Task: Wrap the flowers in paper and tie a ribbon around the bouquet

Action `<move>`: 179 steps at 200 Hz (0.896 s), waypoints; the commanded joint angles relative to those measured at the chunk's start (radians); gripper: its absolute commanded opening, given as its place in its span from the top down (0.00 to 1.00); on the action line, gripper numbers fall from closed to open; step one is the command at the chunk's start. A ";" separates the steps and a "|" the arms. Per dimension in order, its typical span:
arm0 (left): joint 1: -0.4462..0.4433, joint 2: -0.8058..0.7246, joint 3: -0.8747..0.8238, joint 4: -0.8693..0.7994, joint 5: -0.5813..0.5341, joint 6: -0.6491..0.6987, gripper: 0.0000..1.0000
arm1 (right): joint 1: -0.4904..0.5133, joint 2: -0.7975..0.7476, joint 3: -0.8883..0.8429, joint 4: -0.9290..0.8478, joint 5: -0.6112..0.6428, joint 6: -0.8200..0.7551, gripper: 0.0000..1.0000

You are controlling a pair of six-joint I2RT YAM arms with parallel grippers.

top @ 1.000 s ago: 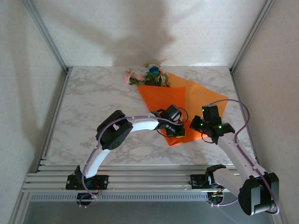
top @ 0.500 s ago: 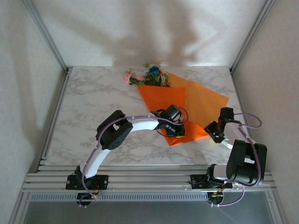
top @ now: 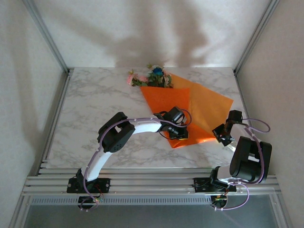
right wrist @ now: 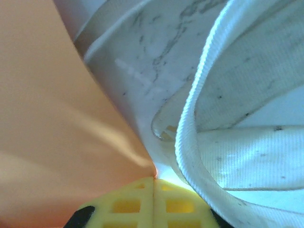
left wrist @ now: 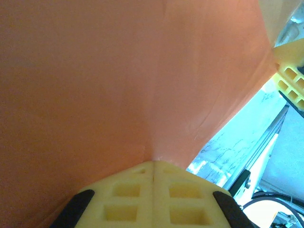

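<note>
Relocated to lower right, right claw (top: 222, 135) pinches paper (top: 209, 104) edge; left claw (top: 179, 135) pinches its tip. Wrapping step; next, probably fold over flowers (top: 151, 76).

Surface (top: 95, 104) is white marble-look with grey veining, rectangular, running back to the rear wall. Back wall (top: 152, 28) is plain white with a broad soft shadow across the middle. Left side wall (top: 19, 118) and right side wall (top: 280, 85) are the same white panel, boxing the cell in. Two aluminium posts, left post (top: 47, 35) and right post (top: 254, 35), slant in from the top corners down to the surface's rear corners. Slotted aluminium rails (top: 152, 183) run in parallel along the near edge. The veined top also shows up close in both wrist views.
</note>
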 commanded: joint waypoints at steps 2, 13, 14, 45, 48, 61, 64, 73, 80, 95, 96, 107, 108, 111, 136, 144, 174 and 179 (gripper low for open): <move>0.016 0.071 -0.011 -0.090 -0.058 0.026 0.99 | 0.035 -0.051 0.003 0.124 -0.024 -0.006 1.00; 0.017 0.070 -0.011 -0.095 -0.060 0.026 0.99 | 0.064 -0.120 0.018 0.092 0.008 -0.028 1.00; 0.017 0.071 -0.011 -0.096 -0.061 0.027 0.99 | 0.067 -0.123 0.020 0.090 0.012 -0.030 1.00; 0.018 0.070 -0.020 -0.093 -0.067 0.029 0.99 | 0.206 -0.242 0.089 0.010 0.062 -0.093 1.00; 0.018 0.071 -0.021 -0.093 -0.068 0.029 0.99 | 0.224 -0.252 0.091 0.006 0.064 -0.095 1.00; 0.020 0.073 -0.023 -0.094 -0.069 0.032 1.00 | 0.295 -0.300 0.101 -0.015 0.075 -0.091 1.00; 0.021 0.072 -0.023 -0.092 -0.070 0.033 1.00 | 0.315 -0.314 0.103 -0.017 0.081 -0.090 1.00; 0.021 0.072 -0.025 -0.090 -0.071 0.033 1.00 | 0.363 -0.353 0.101 -0.018 0.087 -0.087 1.00; 0.022 0.073 -0.029 -0.086 -0.073 0.031 1.00 | 0.397 -0.379 0.100 -0.021 0.089 -0.083 1.00; 0.023 0.073 -0.035 -0.077 -0.074 0.031 1.00 | 0.459 -0.429 0.091 0.002 0.055 -0.075 1.00; 0.023 0.073 -0.035 -0.077 -0.074 0.032 1.00 | 0.463 -0.432 0.091 0.003 0.054 -0.074 1.00; 0.023 0.076 -0.038 -0.072 -0.076 0.033 1.00 | 0.511 -0.451 0.089 0.007 0.041 -0.068 1.00; 0.023 0.076 -0.038 -0.072 -0.076 0.034 1.00 | 0.516 -0.452 0.089 0.008 0.039 -0.068 1.00; 0.023 0.076 -0.039 -0.072 -0.078 0.034 1.00 | 0.529 -0.454 0.089 0.007 0.037 -0.069 1.00; 0.024 0.068 -0.050 -0.055 -0.084 0.034 1.00 | 0.596 -0.479 0.076 -0.013 0.028 -0.070 1.00; 0.025 0.065 -0.057 -0.043 -0.083 0.033 1.00 | 0.599 -0.488 0.063 -0.008 0.011 -0.070 1.00; 0.032 0.039 -0.078 0.004 -0.094 0.034 0.99 | 0.602 -0.523 0.013 -0.002 -0.022 -0.097 1.00; 0.034 0.024 -0.082 0.011 -0.100 0.031 0.99 | 0.602 -0.527 0.008 -0.011 -0.016 -0.101 1.00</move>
